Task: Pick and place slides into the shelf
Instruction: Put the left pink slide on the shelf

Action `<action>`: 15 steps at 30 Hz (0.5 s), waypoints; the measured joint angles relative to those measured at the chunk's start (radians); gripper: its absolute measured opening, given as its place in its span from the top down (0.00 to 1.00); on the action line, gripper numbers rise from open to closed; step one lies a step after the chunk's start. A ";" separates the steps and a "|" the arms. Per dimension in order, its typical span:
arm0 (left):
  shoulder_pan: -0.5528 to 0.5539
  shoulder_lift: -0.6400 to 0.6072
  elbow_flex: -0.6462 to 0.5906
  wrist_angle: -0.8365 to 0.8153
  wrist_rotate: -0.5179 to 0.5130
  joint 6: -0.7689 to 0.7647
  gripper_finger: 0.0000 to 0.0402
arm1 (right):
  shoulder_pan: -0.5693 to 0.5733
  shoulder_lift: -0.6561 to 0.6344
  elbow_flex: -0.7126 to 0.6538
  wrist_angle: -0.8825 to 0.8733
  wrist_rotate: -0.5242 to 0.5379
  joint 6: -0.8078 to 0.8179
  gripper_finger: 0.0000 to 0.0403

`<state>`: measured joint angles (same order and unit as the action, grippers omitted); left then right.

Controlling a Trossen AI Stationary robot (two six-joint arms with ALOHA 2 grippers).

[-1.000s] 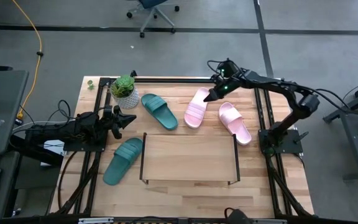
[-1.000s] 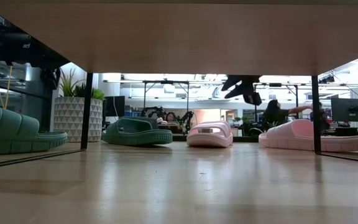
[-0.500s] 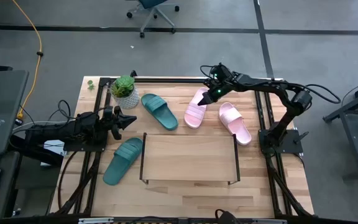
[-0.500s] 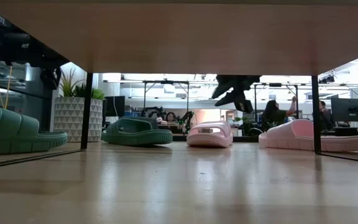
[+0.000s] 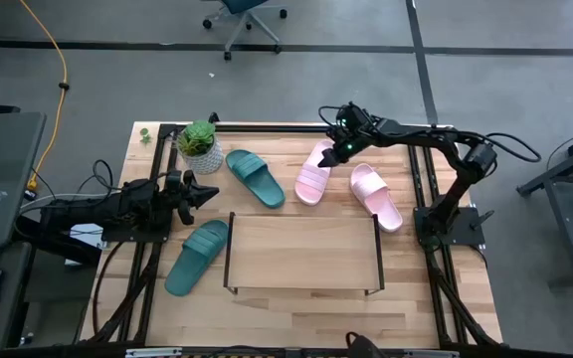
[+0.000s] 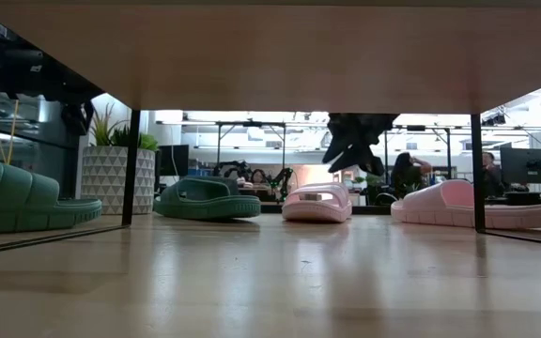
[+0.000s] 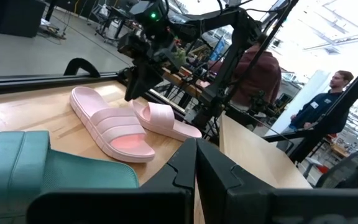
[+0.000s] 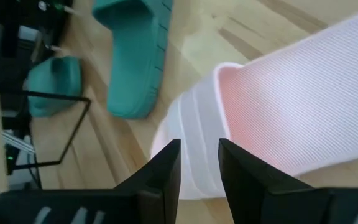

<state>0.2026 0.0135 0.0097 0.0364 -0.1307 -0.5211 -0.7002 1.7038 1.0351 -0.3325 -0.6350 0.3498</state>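
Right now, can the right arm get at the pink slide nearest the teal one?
Probably yes: the right hand hovers open right above that pink slide, with nothing between them.

Grey concrete floor surrounds the table; an office chair stands at twelve o'clock, a yellow cable at ten.

Two dark jointed arms trail black cables; the right tool glows green.

Teal slide cut by frame edge; left gripper jaws shut
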 joint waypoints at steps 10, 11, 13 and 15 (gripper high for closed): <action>0.000 0.000 0.000 0.000 0.000 0.000 1.00 | -0.002 0.045 0.000 -0.022 0.009 -0.035 0.76; 0.000 0.000 0.000 0.000 0.000 0.000 1.00 | -0.002 0.048 0.000 -0.022 0.009 -0.037 0.76; 0.000 0.000 0.000 0.000 0.000 0.000 1.00 | -0.002 0.058 0.000 -0.022 0.006 -0.037 0.76; 0.000 0.000 0.000 0.000 0.000 0.000 1.00 | -0.002 0.068 0.000 -0.022 -0.004 -0.041 0.76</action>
<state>0.2027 0.0135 0.0097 0.0360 -0.1307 -0.5213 -0.7017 1.7714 1.0348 -0.3542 -0.6389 0.3086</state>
